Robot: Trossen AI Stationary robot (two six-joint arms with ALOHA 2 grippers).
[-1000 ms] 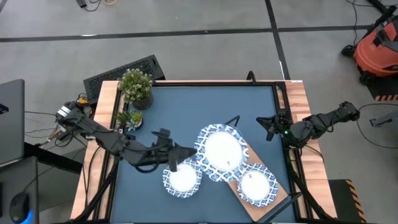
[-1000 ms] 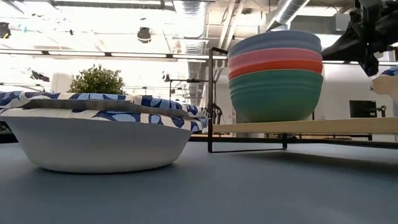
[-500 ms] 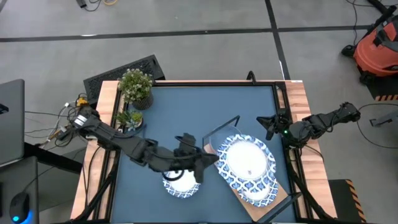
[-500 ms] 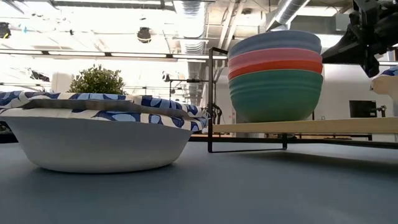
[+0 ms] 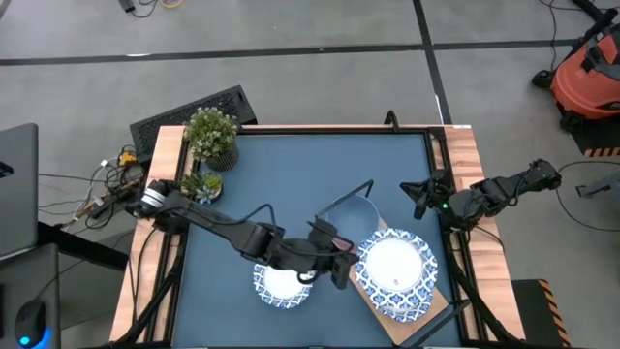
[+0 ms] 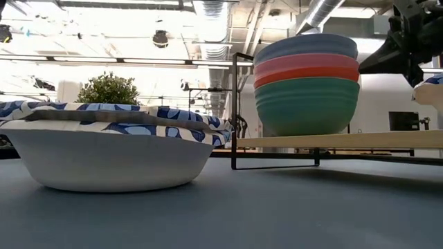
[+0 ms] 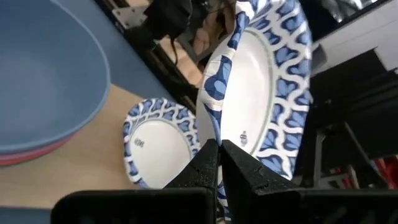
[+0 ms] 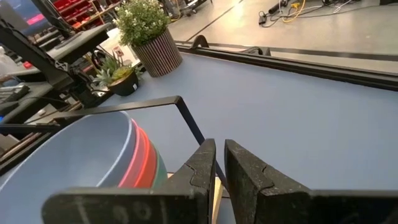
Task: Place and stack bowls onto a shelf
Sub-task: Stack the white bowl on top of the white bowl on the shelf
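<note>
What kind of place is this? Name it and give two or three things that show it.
Probably a robotics lab or workshop: bare concrete floor with loose cables, exposed ceiling ducts, and a shop vacuum beside the table.

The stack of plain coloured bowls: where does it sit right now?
In the high view, the stack of plain bowls sits on the shelf at its wire-frame end, right of table centre, beside the patterned bowl.

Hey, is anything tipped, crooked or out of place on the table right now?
Only the patterned bowl in the left hand: it is pinched by its rim and tilted steeply above another patterned bowl on the shelf. That looks like mid-placement, not a mishap.
</note>
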